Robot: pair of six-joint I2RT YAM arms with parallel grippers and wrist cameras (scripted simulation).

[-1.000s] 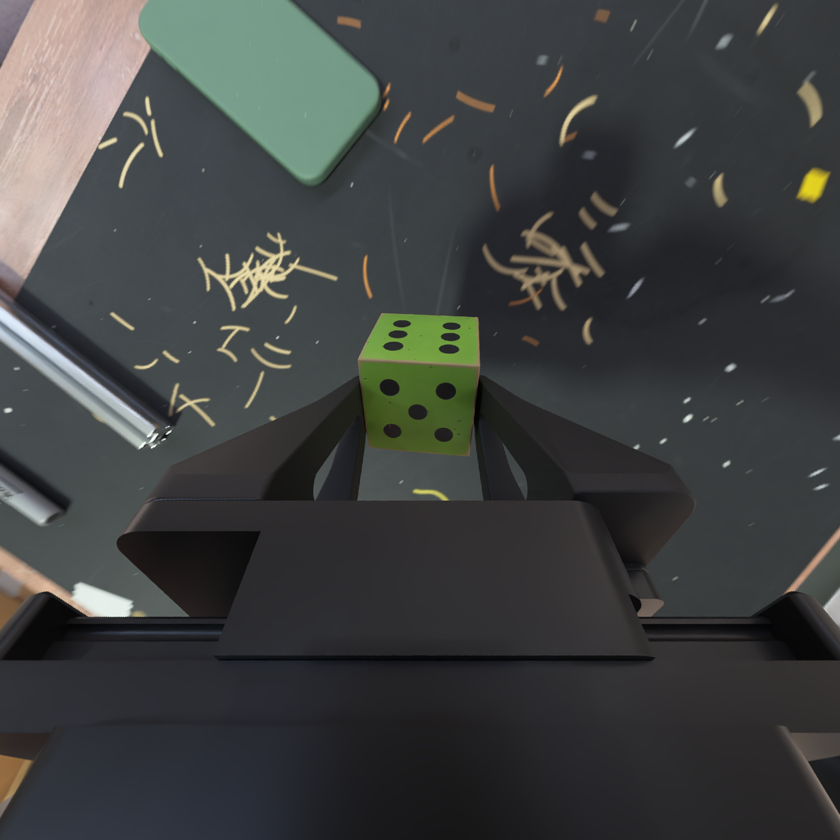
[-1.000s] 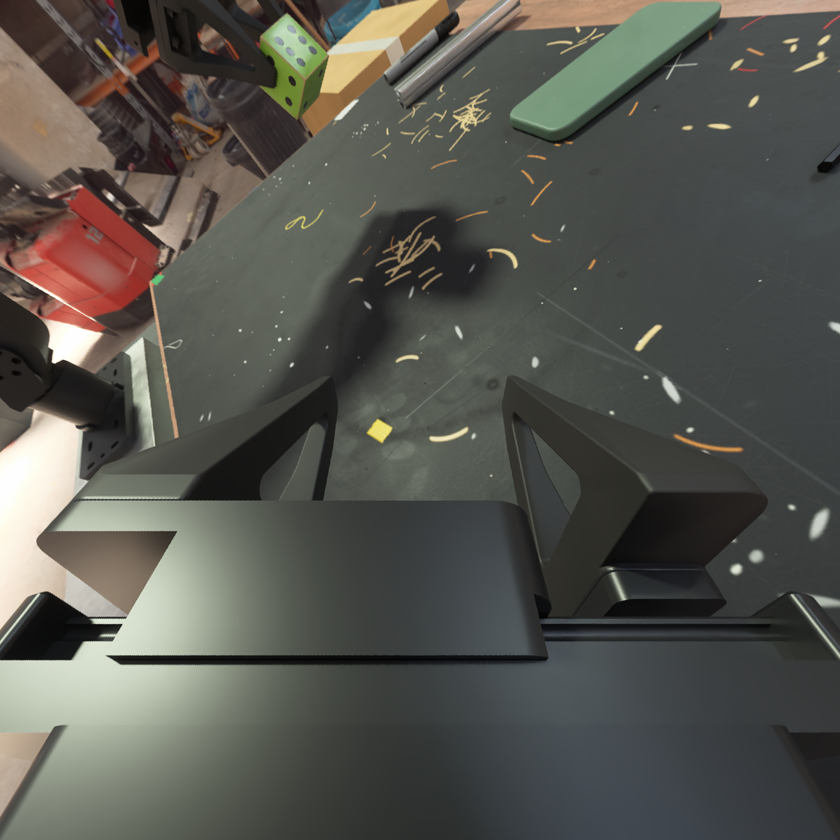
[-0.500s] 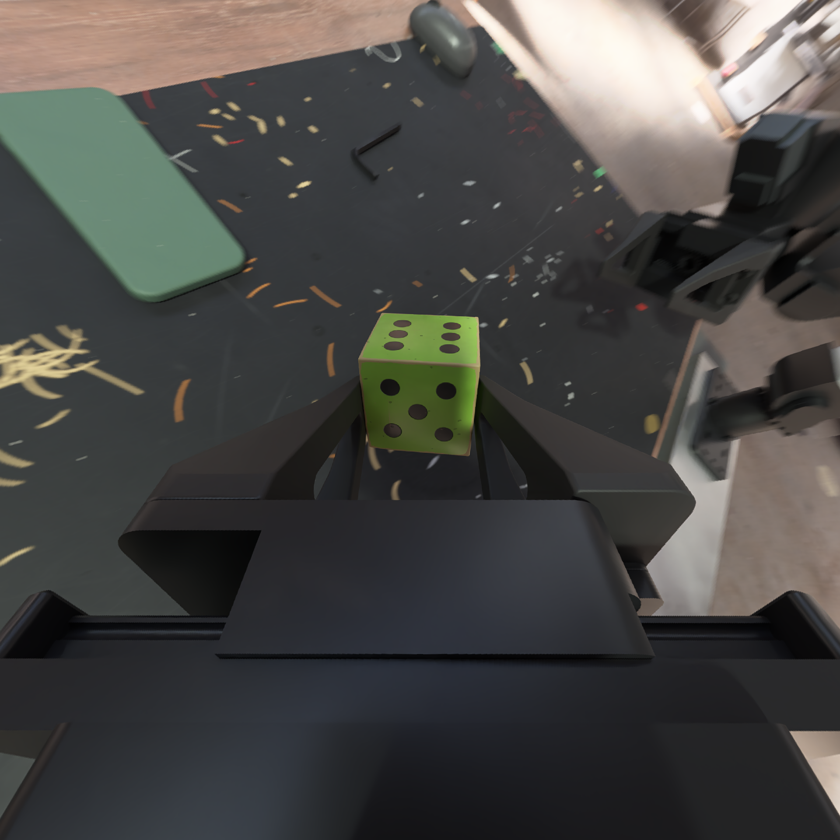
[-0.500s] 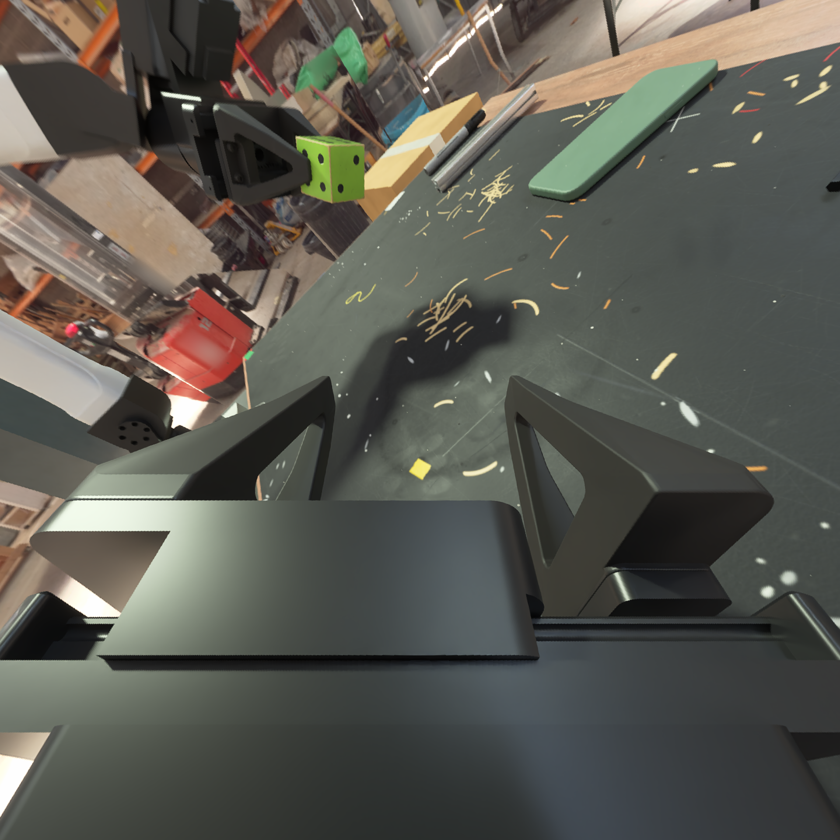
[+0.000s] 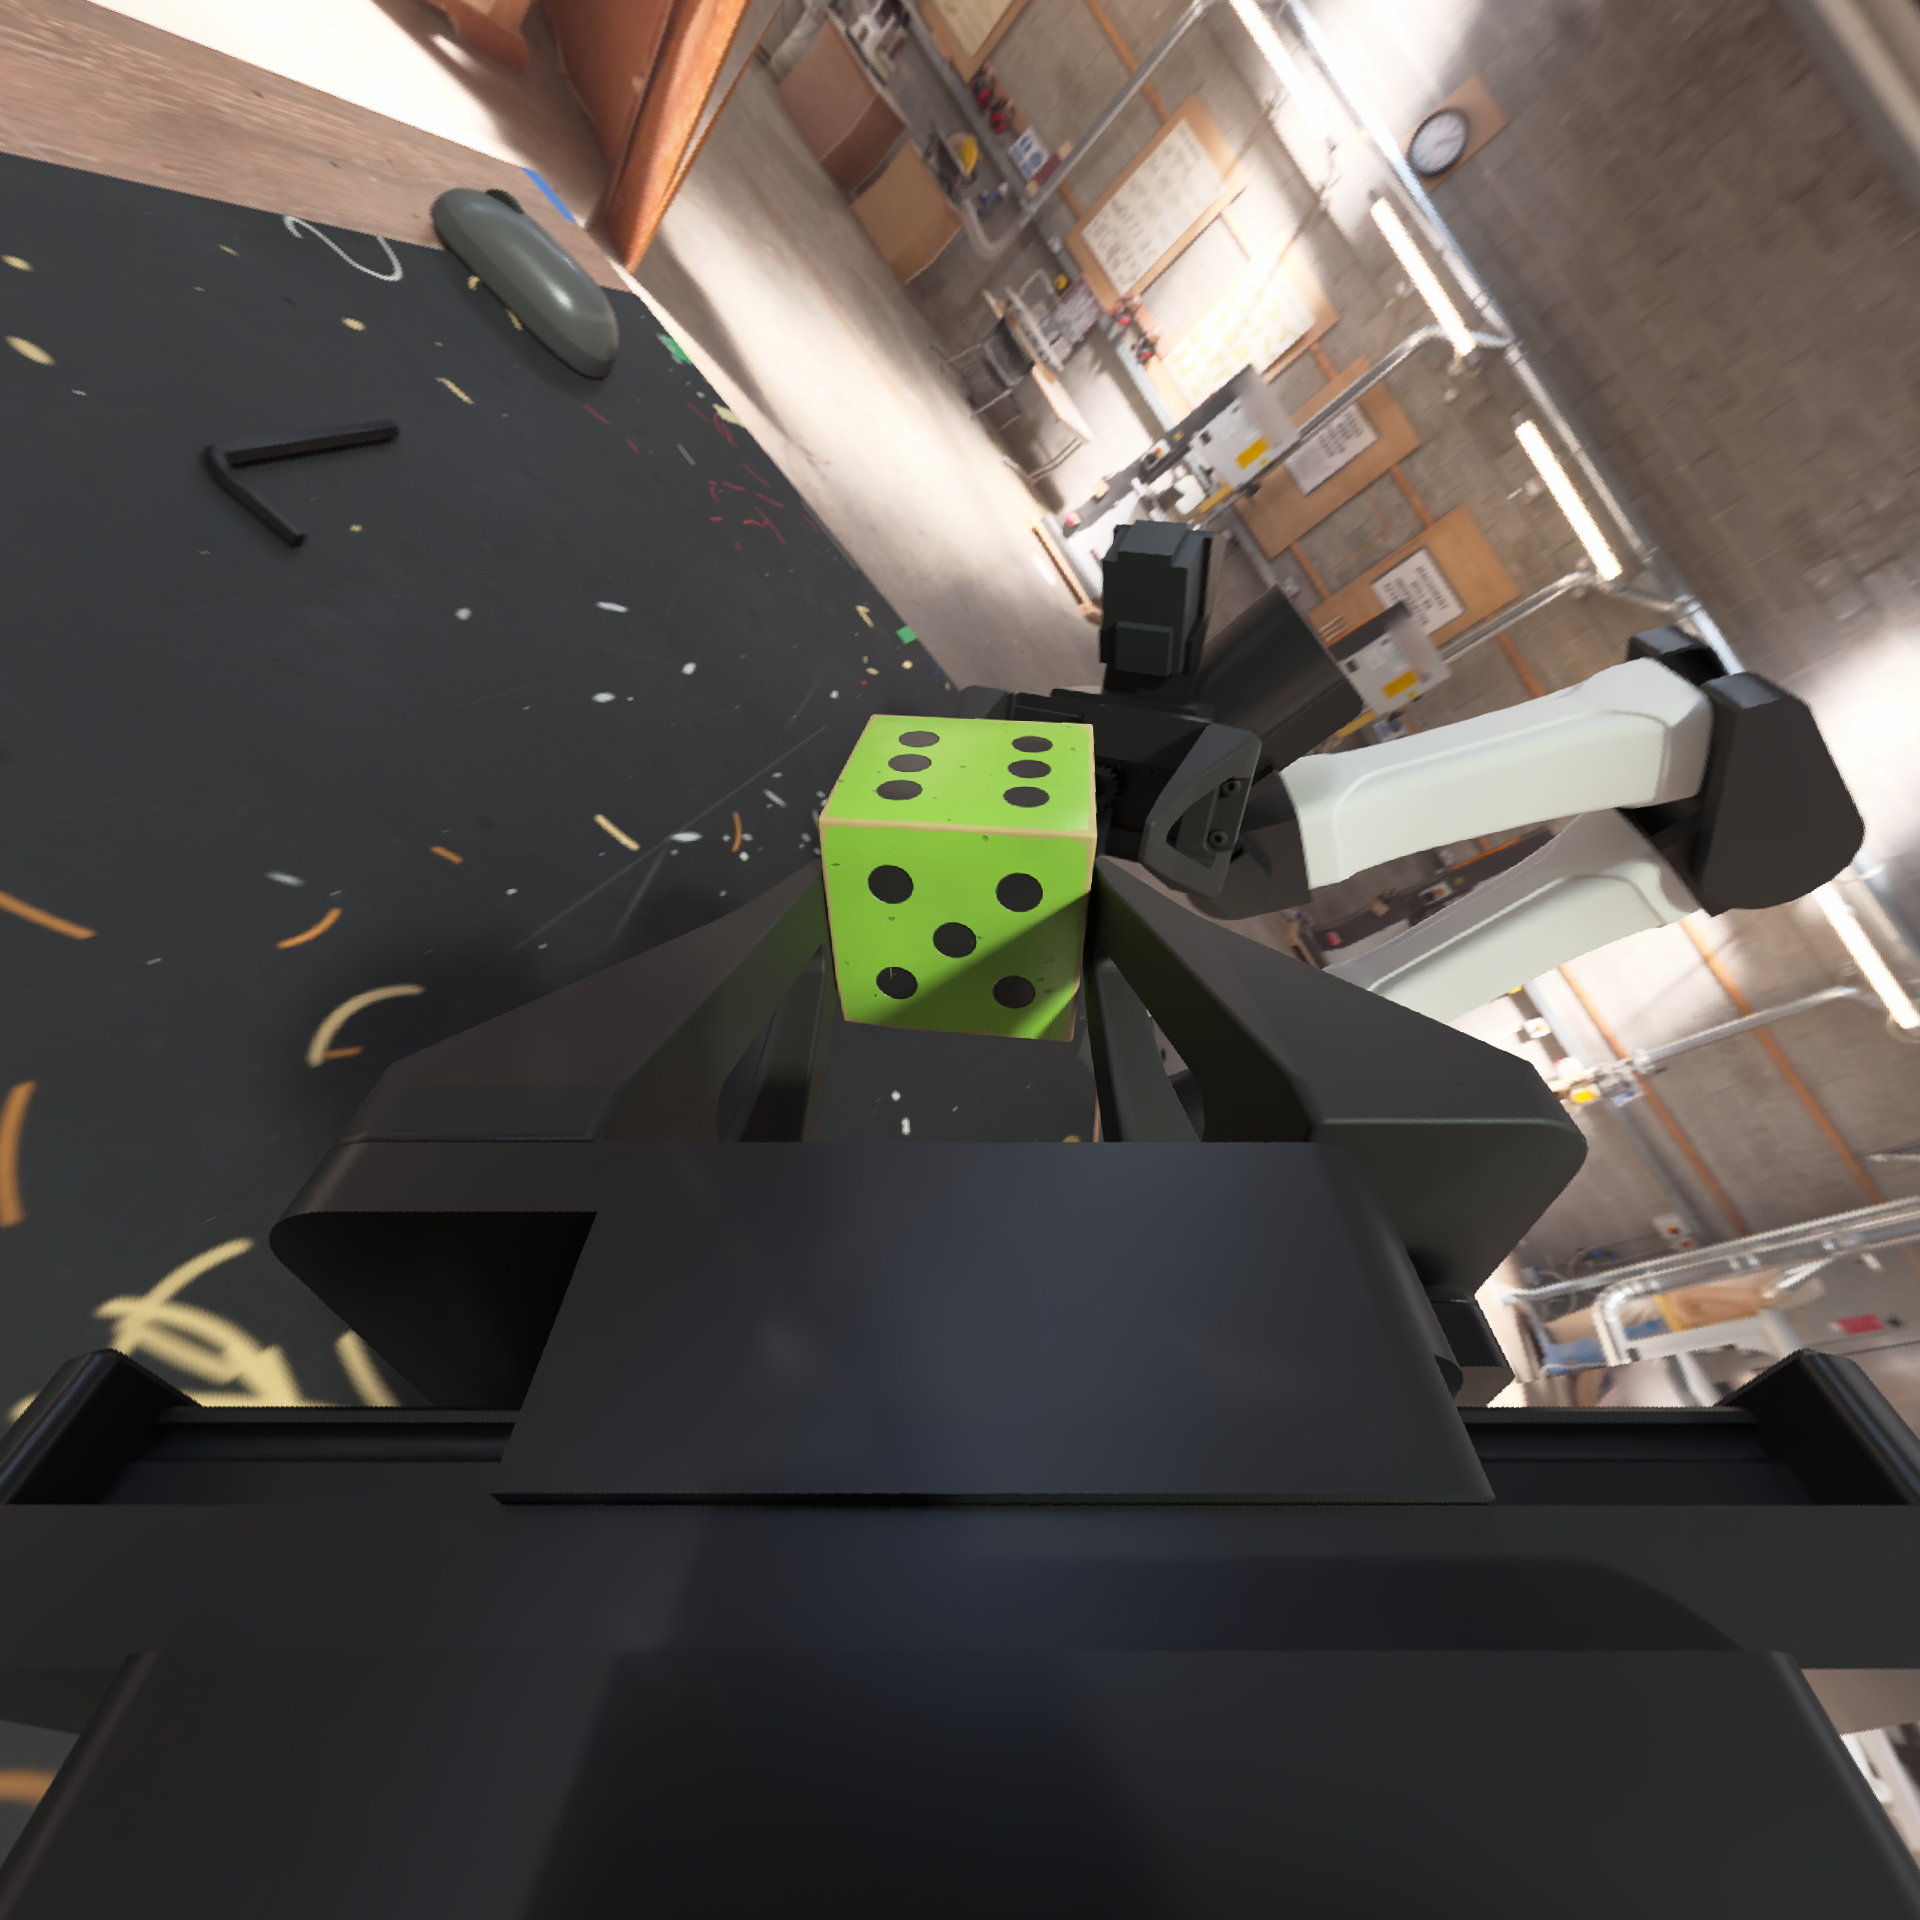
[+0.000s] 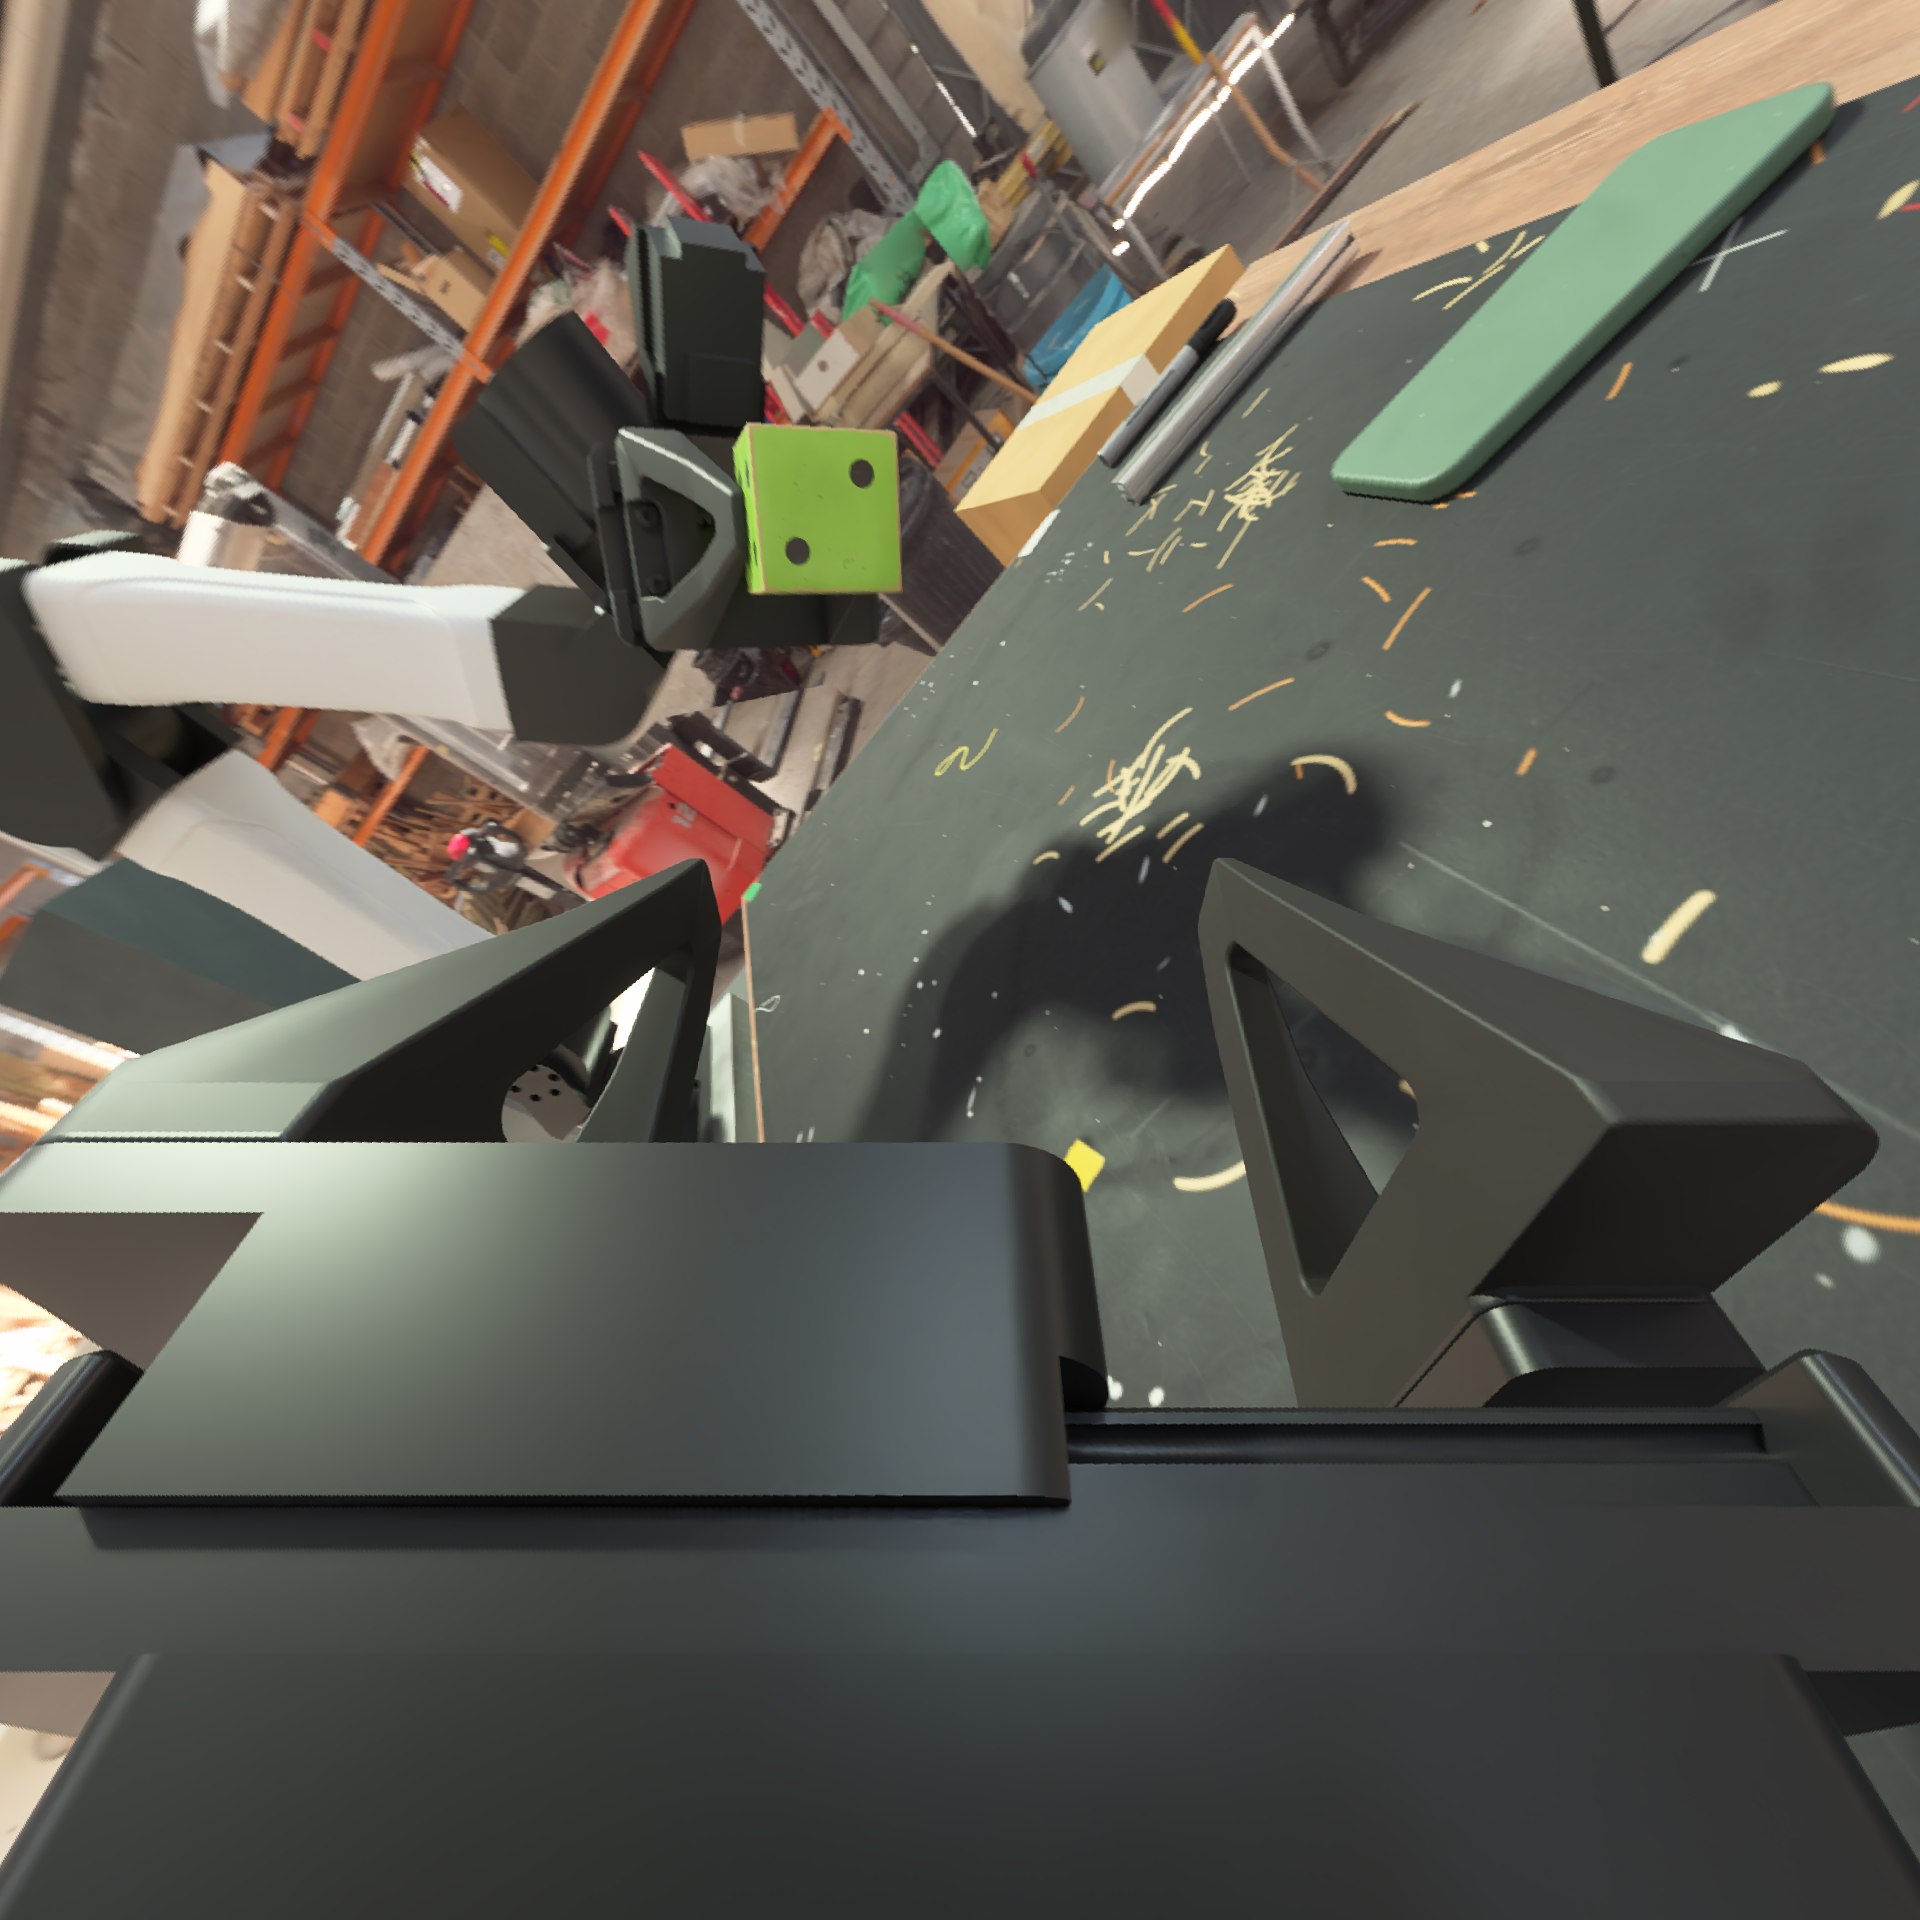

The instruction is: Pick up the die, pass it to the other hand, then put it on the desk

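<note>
A green die with black dots (image 5: 956, 883) sits clamped between the fingers of my left gripper (image 5: 956, 935), held high above the dark desk mat (image 5: 364, 727). In the right wrist view the same die (image 6: 819, 509) shows up and to the left, gripped by the left arm, its free faces turned toward my right gripper. My right gripper (image 6: 956, 914) is open and empty, tilted over the mat's near edge, well short of the die. The right arm (image 5: 1455, 790) shows behind the die in the left wrist view.
On the mat lie a green flat pad (image 6: 1579, 301), an Allen key (image 5: 281, 468), a grey mouse (image 5: 525, 281), metal rods with a marker (image 6: 1226, 364) and a yellow box (image 6: 1101, 405). Wood shavings and confetti are scattered about.
My left gripper has swung up and turned toward the right arm with the die in it. My right gripper has tilted up toward the die, which now looks nearer and larger.
</note>
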